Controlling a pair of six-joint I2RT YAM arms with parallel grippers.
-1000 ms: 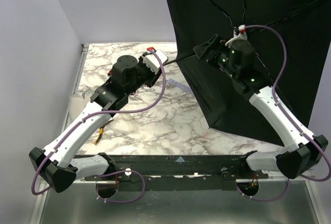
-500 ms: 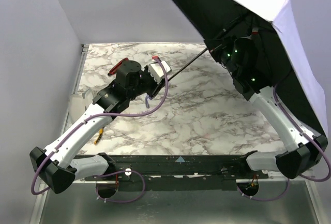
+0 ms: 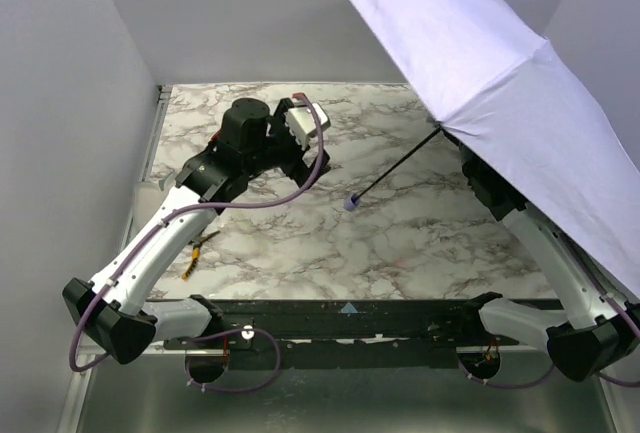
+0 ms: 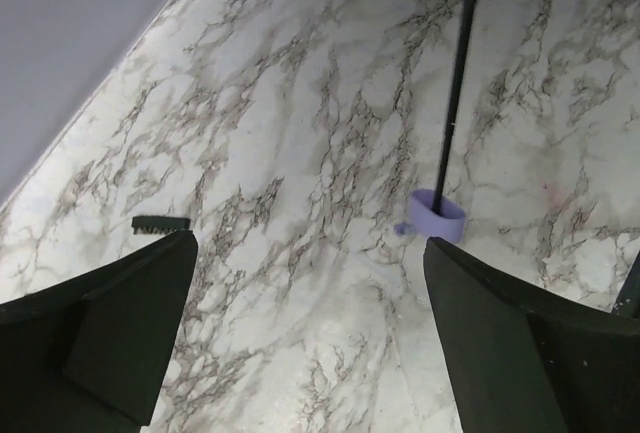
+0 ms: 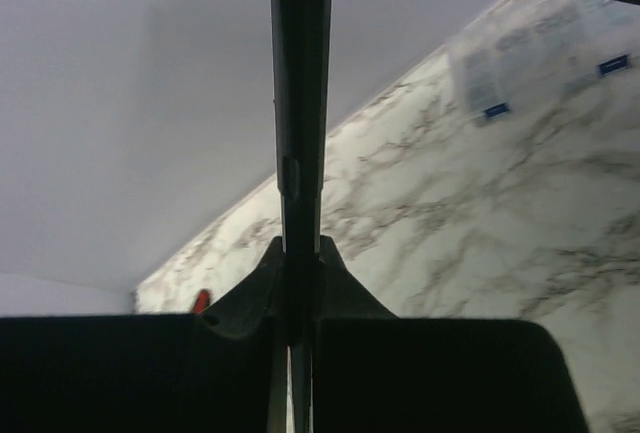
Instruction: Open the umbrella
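The umbrella stands open; its pale lavender canopy (image 3: 500,83) fills the upper right and hides my right gripper in the top view. Its thin black shaft (image 3: 400,166) slants down-left to the small lavender handle (image 3: 350,203), low over the marble; I cannot tell if it touches. In the right wrist view my right gripper (image 5: 298,258) is shut on the shaft (image 5: 300,73), under the dark lining. My left gripper (image 4: 310,243) is open and empty over the table. The handle (image 4: 438,218) lies just ahead of its right finger (image 4: 520,343), apart from it.
The marble table (image 3: 400,253) has white walls to the left and behind. A yellow-handled tool (image 3: 195,253) lies by the left arm. A small black piece (image 4: 160,223) lies on the marble. A clear plastic box with blue latches stands farther off.
My left gripper opened and let go of the handle, which now hangs free. The canopy swung over, showing its lavender outside instead of the black lining. My right gripper closed on the shaft.
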